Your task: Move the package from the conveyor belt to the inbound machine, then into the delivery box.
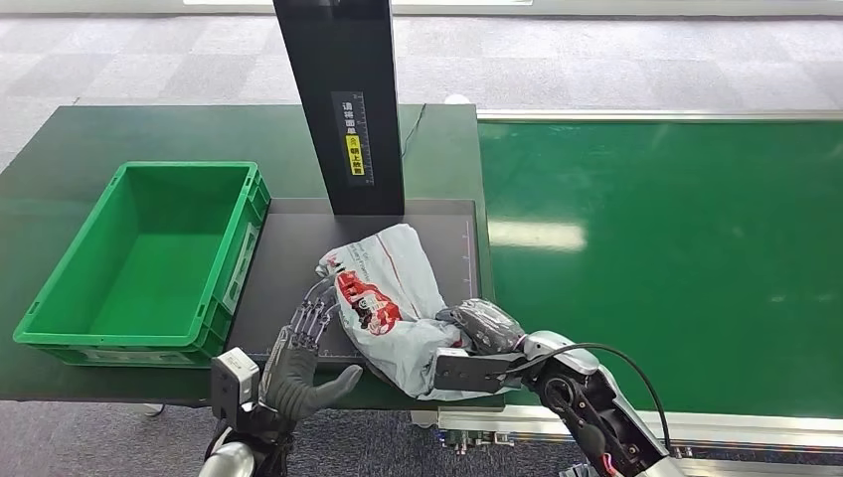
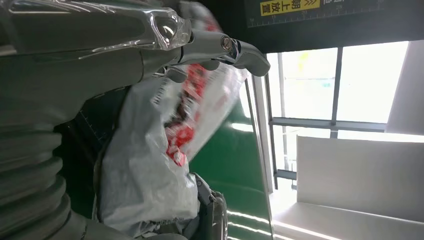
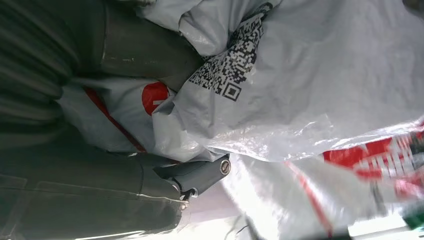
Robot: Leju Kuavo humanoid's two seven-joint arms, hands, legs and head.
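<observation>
Lying at lower centre on the black scanner plate (image 1: pixel 288 258), the soft, crinkly grey plastic mailer bag (image 1: pixel 393 298) looks light and slippery, the right hand (image 1: pixel 482 328) clenching its bunched end, the left hand (image 1: pixel 303 348) spread against its side.

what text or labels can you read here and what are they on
"朝上放置", black on a yellow sticker on the black scanner column.
White characters above the sticker: too small to read.
Red and white print on the grey package: blurred, unreadable.
QR code on the package: a code, no readable words.
</observation>
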